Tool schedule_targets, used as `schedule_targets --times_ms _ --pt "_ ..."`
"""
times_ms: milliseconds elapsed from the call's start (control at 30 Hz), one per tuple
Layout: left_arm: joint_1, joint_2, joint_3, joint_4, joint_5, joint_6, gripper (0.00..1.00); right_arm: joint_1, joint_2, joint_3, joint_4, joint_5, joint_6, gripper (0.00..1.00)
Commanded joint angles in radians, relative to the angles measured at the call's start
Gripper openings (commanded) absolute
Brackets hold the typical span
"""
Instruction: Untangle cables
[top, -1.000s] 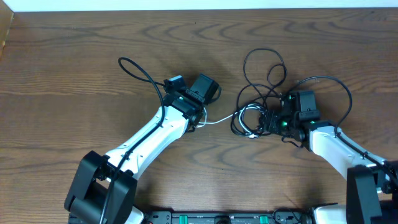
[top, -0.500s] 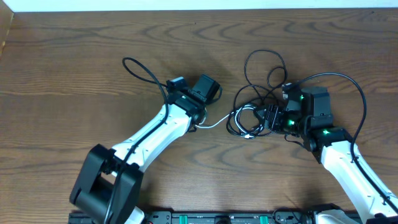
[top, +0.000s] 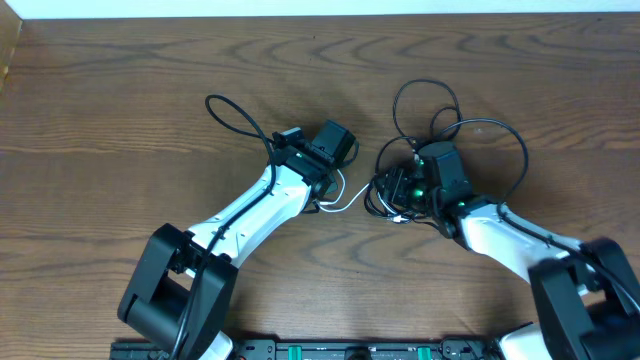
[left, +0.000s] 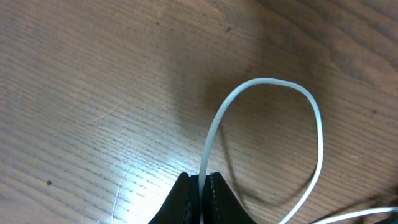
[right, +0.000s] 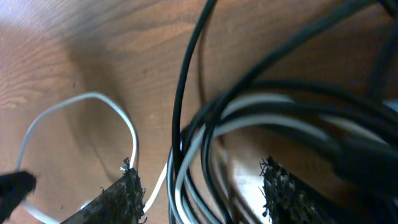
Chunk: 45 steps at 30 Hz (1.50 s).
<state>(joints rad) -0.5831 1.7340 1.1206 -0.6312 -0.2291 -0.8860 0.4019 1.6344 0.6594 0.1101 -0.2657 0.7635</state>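
The cables (top: 390, 195) are seen heaped in a knot on the table (top: 120, 90), right of centre and nearer the far edge than the near one. One white cable (left: 267, 79) is counted. It is drawn out of the heap to the left, where a loose loop of it arches over the wood. The black cables (right: 354, 149) are wound over and through one another, so their number cannot be told. Two thin black loops (top: 425, 100) are thrown out toward the far edge.

The white cable is pinched between the clenched jaws of the left gripper (left: 203, 186). The right gripper (right: 205, 180) is set over the heap with its jaws parted. Black and white strands pass between its fingers (right: 127, 193), but nothing is squeezed. Green lights (top: 415, 185) are glowing on its body.

Two thicker wires are counted, one per arm. The left arm wire (top: 235, 115) is curled toward the far left, and the right arm wire (top: 515, 140) is arched beside the heap.
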Motion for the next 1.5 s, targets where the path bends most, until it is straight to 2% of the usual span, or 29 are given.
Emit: schedule_targets --times_ms 0,67,100,133,200,233,367,400,533,633,767,800,833,867,900,933,1033,1100,1167,1233,1300,1400,1467 --pt "0.006 0.006 -0.010 -0.005 0.002 0.009 0.08 0.031 0.076 0.012 0.047 0.039 0.052 0.60" --pt "0.006 0.006 -0.010 -0.004 0.002 0.010 0.08 0.062 0.131 0.012 0.101 0.036 0.051 0.56" --pt "0.006 0.006 -0.010 -0.005 0.002 0.010 0.08 0.072 0.143 0.012 0.107 0.029 0.051 0.51" --pt "0.006 0.006 -0.010 -0.004 0.002 0.010 0.08 0.079 0.148 0.012 0.101 0.027 0.050 0.40" --pt "0.006 0.006 -0.010 -0.004 0.002 0.010 0.08 0.082 0.145 0.012 0.079 0.027 0.026 0.06" --pt "0.006 0.006 -0.010 -0.004 0.001 0.010 0.08 0.077 0.142 0.012 0.074 0.027 0.023 0.01" --pt "0.006 0.006 -0.010 -0.004 0.000 0.010 0.07 0.033 0.079 0.012 0.062 -0.101 -0.052 0.01" --pt "0.006 0.006 -0.010 -0.003 0.000 0.010 0.08 0.003 0.021 0.012 0.058 -0.214 -0.142 0.01" --pt "0.006 0.006 -0.010 -0.003 -0.015 0.009 0.08 -0.076 -0.165 0.012 -0.024 -0.466 -0.324 0.01" --pt "0.006 0.006 -0.010 0.012 -0.026 -0.016 0.08 -0.138 -0.324 0.012 -0.108 -0.547 -0.369 0.01" --pt "0.006 0.006 -0.010 0.019 -0.019 -0.058 0.09 -0.168 -0.456 0.012 -0.130 -0.602 -0.401 0.01" --pt "0.006 0.006 -0.010 0.019 0.005 -0.058 0.15 -0.167 -0.479 0.012 -0.129 -0.600 -0.415 0.01" --pt "0.006 0.006 -0.010 0.019 0.020 -0.058 0.17 -0.166 -0.491 0.012 -0.129 -0.600 -0.423 0.01" --pt "0.006 0.006 -0.010 0.021 0.064 -0.051 0.35 -0.166 -0.506 0.012 -0.135 -0.578 -0.428 0.01" --pt "0.006 0.005 -0.010 0.028 0.071 -0.036 0.57 -0.165 -0.507 0.012 -0.143 -0.564 -0.430 0.01" --pt "0.008 0.002 -0.010 0.039 0.078 -0.007 0.66 -0.165 -0.506 0.012 -0.157 -0.546 -0.436 0.01" --pt "0.031 -0.024 -0.010 0.063 0.133 0.050 0.73 -0.164 -0.503 0.012 -0.262 -0.477 -0.481 0.01" --pt "0.068 -0.065 -0.010 0.066 0.177 0.067 0.74 -0.165 -0.503 0.012 -0.354 -0.473 -0.552 0.01" --pt "0.108 -0.110 -0.010 0.091 0.284 0.125 0.74 -0.164 -0.503 0.011 -0.412 -0.473 -0.629 0.01" --pt "0.137 -0.146 -0.010 0.153 0.471 0.241 0.74 -0.164 -0.503 0.011 -0.425 -0.473 -0.683 0.01" --pt "0.150 -0.162 -0.010 0.196 0.596 0.329 0.74 -0.164 -0.503 0.011 -0.425 -0.475 -0.749 0.01" --pt "0.158 -0.165 -0.010 0.207 0.681 0.367 0.74 -0.164 -0.503 0.011 -0.425 -0.497 -0.837 0.01" --pt "0.158 -0.165 -0.010 0.209 0.702 0.367 0.74 -0.164 -0.503 0.010 -0.430 -0.578 -0.915 0.01"
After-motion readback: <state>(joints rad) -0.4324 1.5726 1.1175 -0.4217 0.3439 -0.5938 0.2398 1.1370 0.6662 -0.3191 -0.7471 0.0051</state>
